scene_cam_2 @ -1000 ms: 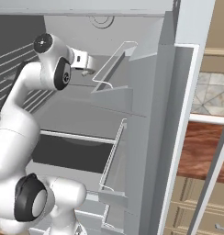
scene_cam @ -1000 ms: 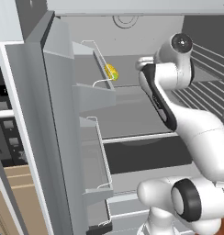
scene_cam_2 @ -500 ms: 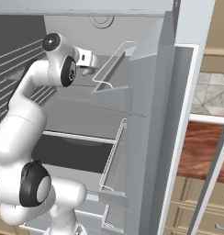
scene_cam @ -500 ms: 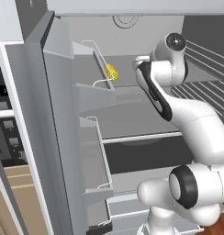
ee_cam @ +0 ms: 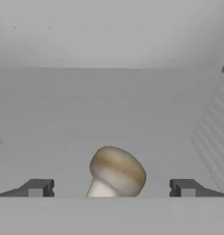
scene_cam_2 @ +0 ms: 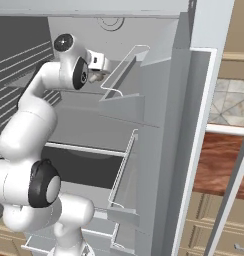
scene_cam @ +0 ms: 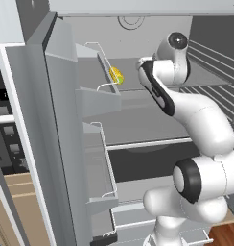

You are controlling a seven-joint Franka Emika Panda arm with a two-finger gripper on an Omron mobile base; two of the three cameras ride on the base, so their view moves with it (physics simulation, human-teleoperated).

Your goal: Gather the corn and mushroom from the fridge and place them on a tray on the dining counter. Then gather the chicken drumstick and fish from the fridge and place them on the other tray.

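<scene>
Two base views show the open fridge [scene_cam: 152, 115] with the white arm [scene_cam: 195, 115] reaching into its upper compartment. The fridge door [scene_cam: 56, 125] stands open on the left of the left base view and on the right of the right base view [scene_cam_2: 169, 140]; it carries an upper door bin [scene_cam: 97, 96] and a lower door bin [scene_cam: 102, 182], each edged with a wire rail. Wire shelves [scene_cam: 219, 72] run along the compartment's far side.

The arm rises from the base, bends at the elbow and extends its wrist over the grey upper shelf [scene_cam: 152, 96]. In the right base view the gripper [scene_cam_2: 100, 75] sits just beside the upper door bin [scene_cam_2: 121, 85].

The corn [scene_cam: 116, 75] lies in the upper door bin, near its rail and well apart from the wrist.

In the hand view the fingers [ee_cam: 38, 188] stand wide apart, one at each lower corner, clamped on nothing. The mushroom [ee_cam: 116, 172] lies on the shelf between them, brown cap toward the upper right and pale stem toward the lower left. It touches neither finger. The same mushroom shows faintly in the right base view [scene_cam_2: 98, 76], directly below the gripper.
</scene>
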